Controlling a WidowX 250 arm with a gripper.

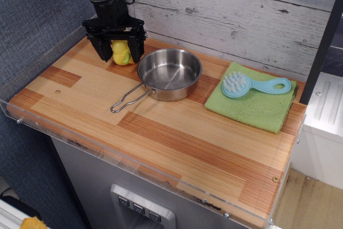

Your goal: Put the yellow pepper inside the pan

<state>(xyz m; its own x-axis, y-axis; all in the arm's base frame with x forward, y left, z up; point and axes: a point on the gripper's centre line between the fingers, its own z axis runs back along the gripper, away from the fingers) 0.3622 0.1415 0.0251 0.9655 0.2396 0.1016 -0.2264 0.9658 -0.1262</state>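
Note:
The yellow pepper [122,52] sits between the two black fingers of my gripper [120,53] at the back left of the wooden counter. The fingers stand on either side of the pepper and are open. The pepper is low, just left of the pan's rim; I cannot tell whether it still touches the wood. The pan [170,73] is a round, shiny steel pan in the middle back of the counter. It is empty, and its wire-loop handle [128,99] points to the front left.
A green cloth [252,105] lies at the back right with a light blue brush [253,85] on it. A whitewashed plank wall [230,14] runs behind the counter. A clear plastic lip [134,167] edges the front and right sides.

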